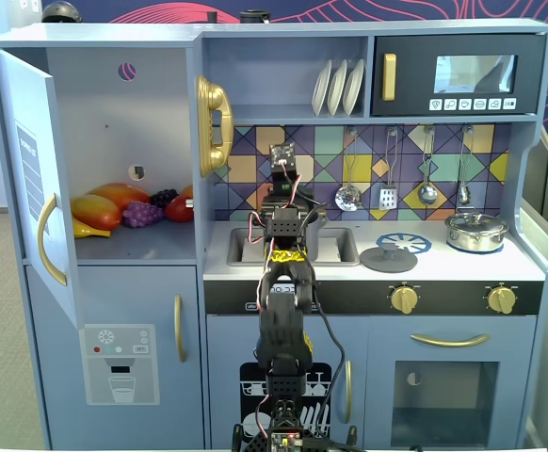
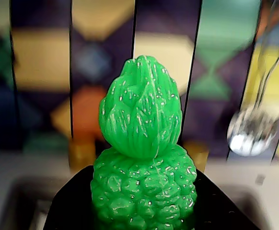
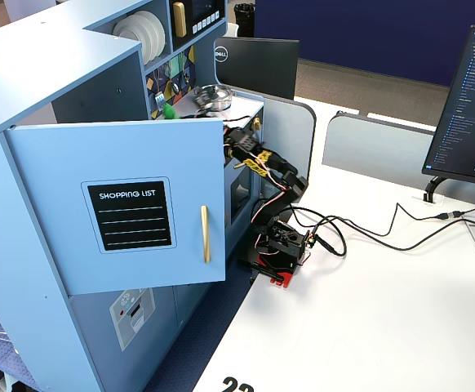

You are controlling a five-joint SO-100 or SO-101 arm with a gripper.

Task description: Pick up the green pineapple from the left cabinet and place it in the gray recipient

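The pineapple (image 2: 143, 158) looks like glossy, bumpy green plastic with bright specks of glare. The cabinet (image 1: 114, 141) has a smooth matt blue-gray finish, its door handle (image 1: 50, 240) shiny gold. The small pot (image 1: 476, 231) and hanging ladle (image 1: 347, 196) look like polished metal.

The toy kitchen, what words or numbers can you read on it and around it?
"SHOPPING LIST": black panel on the open cabinet door.
"DELL" round logo: back of the black monitor.
"22", cut off by the picture's edge: white table.
Too small or blurred: microwave buttons, ice dispenser panel, label inside the door, computer screen.
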